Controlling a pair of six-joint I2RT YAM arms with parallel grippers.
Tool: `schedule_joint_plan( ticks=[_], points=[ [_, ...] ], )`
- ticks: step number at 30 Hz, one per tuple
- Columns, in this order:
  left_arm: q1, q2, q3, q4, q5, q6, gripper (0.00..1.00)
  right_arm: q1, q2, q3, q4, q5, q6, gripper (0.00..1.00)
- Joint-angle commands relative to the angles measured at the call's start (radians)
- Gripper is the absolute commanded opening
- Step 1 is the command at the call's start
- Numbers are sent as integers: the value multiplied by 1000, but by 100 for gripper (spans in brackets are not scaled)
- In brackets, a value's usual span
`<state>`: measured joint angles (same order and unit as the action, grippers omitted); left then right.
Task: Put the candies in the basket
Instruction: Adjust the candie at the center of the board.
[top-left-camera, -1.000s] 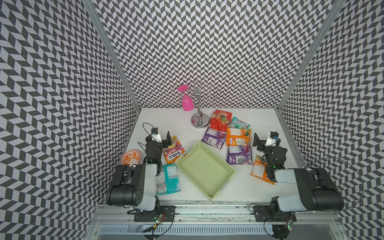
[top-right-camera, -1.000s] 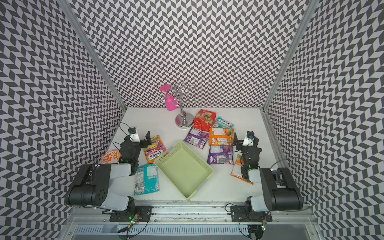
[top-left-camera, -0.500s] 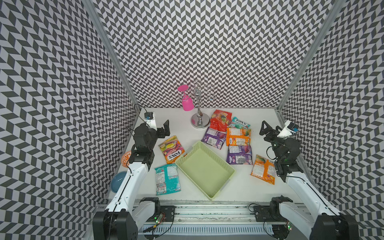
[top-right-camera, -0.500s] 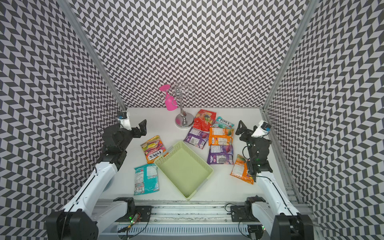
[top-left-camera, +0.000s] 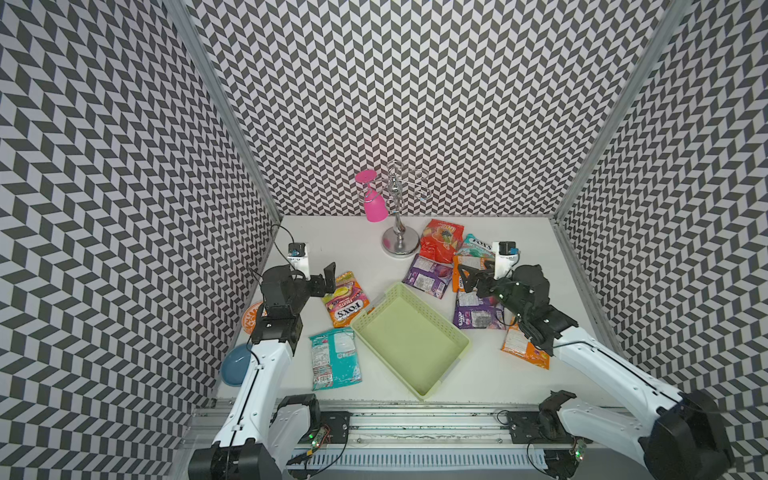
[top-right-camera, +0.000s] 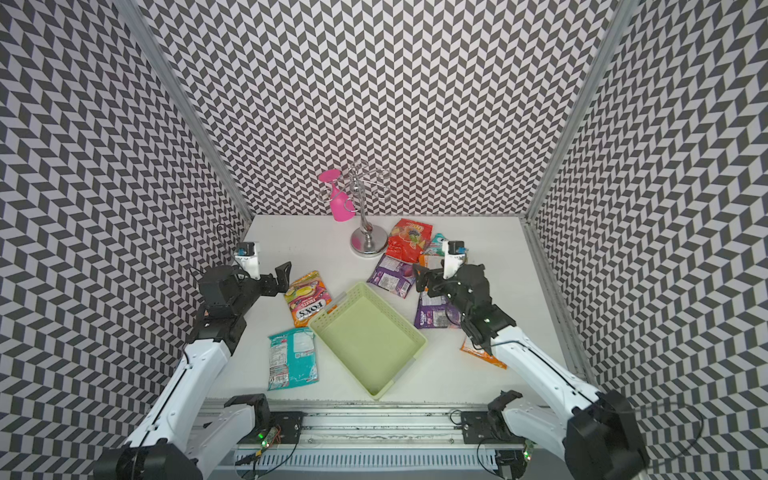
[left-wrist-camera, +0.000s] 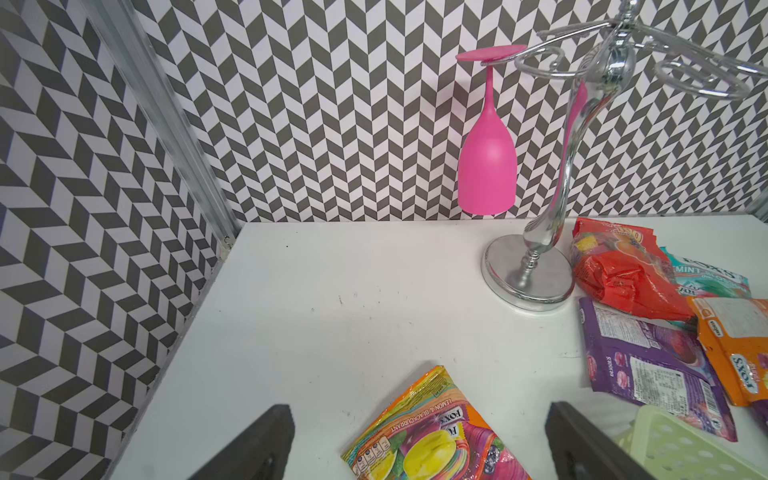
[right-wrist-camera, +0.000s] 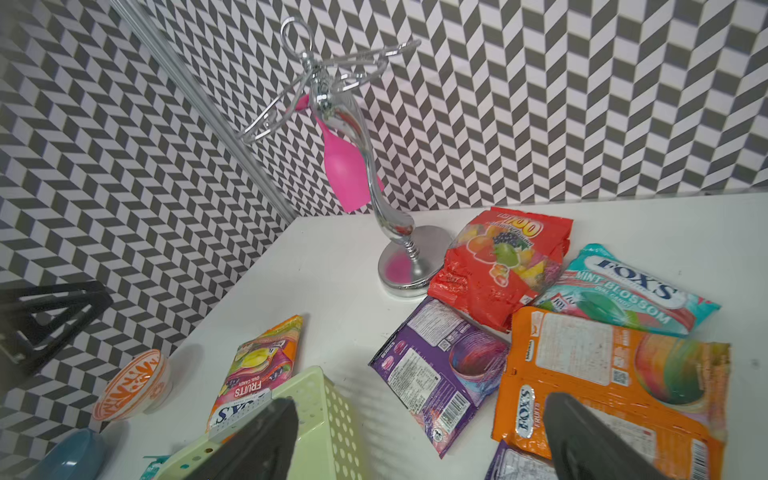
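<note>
Lying flat, glossy: candies (top-left-camera: 429, 279) orange, purple, teal, red, count unclear; basket (top-left-camera: 409, 340) pale-green, perforated; left gripper (left-wrist-camera: 415, 440), right gripper (right-wrist-camera: 419, 440) gaping.

Stand: silver glass stand (top-left-camera: 400, 245), upright on a round base at the back of the white bench (top-left-camera: 345, 241).
Glass: pink stemmed glass (top-left-camera: 375, 208), hanging upside down from one wire loop of the stand.
Bowl: orange-and-white bowl (top-left-camera: 250, 318) at the bench's left edge, partly hidden.
Dish: blue dish (top-left-camera: 233, 369), same edge, nearer the front.
Walls: black-and-white chevron walls (top-left-camera: 415, 83) on three sides.
</note>
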<state>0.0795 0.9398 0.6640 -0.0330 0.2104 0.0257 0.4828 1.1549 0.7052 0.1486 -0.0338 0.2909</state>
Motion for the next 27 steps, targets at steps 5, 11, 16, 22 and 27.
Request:
schedule_joint_plan(
  ticks=[5,11,16,22,27],
  points=[
    [4,-3,15,-11,5,20,99,68,307,232,-72,-79,-10,90],
    [-20,1,23,-15,3,22,99,74,598,470,-90,-244,84,82],
    [-26,0,30,-20,1,19,99,74,814,677,-174,-321,150,78],
    [-29,-4,28,-21,-1,20,99,74,970,801,-218,-431,216,68],
    [-27,-4,22,-11,6,16,99,73,1026,822,-227,-438,233,66]
  ],
)
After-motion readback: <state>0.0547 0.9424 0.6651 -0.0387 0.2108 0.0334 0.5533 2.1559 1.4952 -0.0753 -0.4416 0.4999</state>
